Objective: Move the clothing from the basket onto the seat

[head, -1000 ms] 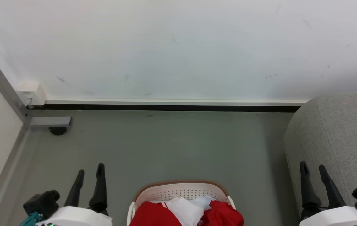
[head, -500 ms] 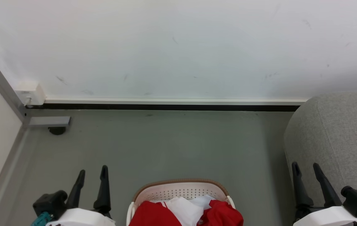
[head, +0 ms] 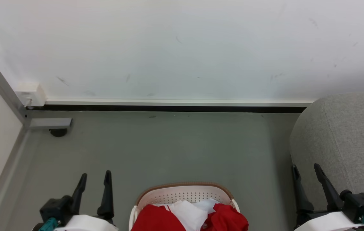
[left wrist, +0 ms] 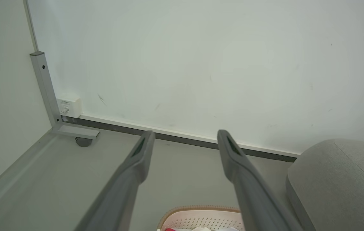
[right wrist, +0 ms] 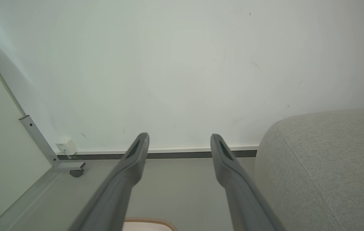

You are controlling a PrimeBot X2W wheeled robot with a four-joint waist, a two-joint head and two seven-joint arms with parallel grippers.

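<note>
My left gripper (head: 95, 173) and right gripper (head: 305, 166) gape empty. The cream perforated plastic basket (head: 185, 195) holds soft red-and-white fabric clothing (head: 156, 219), probably light; I'd pinch a raised fold.

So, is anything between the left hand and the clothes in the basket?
Nothing visible. The open left hand hangs beside the basket, only floor between them, and the clothes lie uncovered on top.

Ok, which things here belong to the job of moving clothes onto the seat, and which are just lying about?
Job: clothing, basket, seat, left gripper, right gripper, both open and empty.
Lying about: grey metal frame, white wall box, caster.
</note>
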